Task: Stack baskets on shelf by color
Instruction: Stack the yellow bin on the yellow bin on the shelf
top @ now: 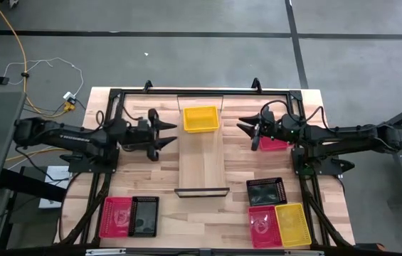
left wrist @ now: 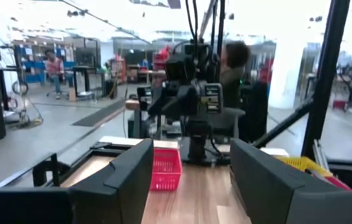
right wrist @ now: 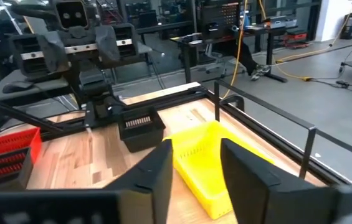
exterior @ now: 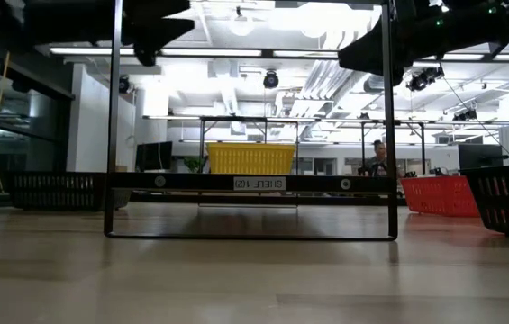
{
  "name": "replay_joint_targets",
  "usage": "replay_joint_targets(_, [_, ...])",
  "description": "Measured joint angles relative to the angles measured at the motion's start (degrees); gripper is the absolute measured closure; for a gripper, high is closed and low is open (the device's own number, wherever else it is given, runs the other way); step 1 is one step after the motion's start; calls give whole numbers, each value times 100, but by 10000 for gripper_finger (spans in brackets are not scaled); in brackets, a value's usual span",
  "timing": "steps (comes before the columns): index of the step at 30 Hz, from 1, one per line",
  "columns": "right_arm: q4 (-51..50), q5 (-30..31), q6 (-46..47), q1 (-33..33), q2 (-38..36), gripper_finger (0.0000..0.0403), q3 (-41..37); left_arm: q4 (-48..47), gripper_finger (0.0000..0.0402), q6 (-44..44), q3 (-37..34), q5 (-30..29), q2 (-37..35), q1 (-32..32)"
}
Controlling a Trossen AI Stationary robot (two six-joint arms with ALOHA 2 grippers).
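Pale shelf holds 1 empty yellow basket.

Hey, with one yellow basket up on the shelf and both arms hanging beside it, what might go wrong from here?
1. The yellow basket sits at the far end of the shelf; the open right gripper hovers beside it and might nudge it off.
2. The left gripper, open and empty, flanks the shelf opposite; both reaching in together may collide.
3. The red basket lies under the right arm, so a low sweep might drag it.
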Motion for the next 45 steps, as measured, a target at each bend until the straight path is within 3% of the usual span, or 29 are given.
replay_joint_targets(4, [-52, -515, 284, -2, 3, 246, 60, 84, 199, -160, -159, -110, -112, -2])
replay_joint_targets(7, [-834, -1282, 771, 126, 4, 234, 558, 65, 199, -259, -165, -89, -109, -7])
replay_joint_targets(12, [-4111, -1432, 1496, 900, 176, 235, 1938, 39, 199, -339, -165, -92, -16, -77])
replay_joint_targets(15, [-5993, -1354, 2534, 1503, 468, 235, 2688, 31, 199, -359, -165, -91, 45, -171])
replay_joint_targets(21, [-8025, -1414, 5194, 2819, 1112, 236, 3373, 47, 199, -376, -165, -91, 92, -355])
replay_joint_targets(26, [-8539, -1899, 6946, 3926, 1590, 236, 3418, 94, 200, -376, -165, -91, 92, -409])
replay_joint_targets(31, [-8562, -2007, 7775, 4832, 2102, 236, 3420, 101, 200, -376, -165, -91, 92, -420])
replay_joint_targets(37, [-8594, -2256, 7751, 5527, 2827, 236, 3419, 102, 200, -376, -165, -93, 92, -420])
replay_joint_targets(45, [-8594, -2418, 6887, 5944, 3669, 236, 3418, 102, 200, -377, -165, -93, 92, -420])
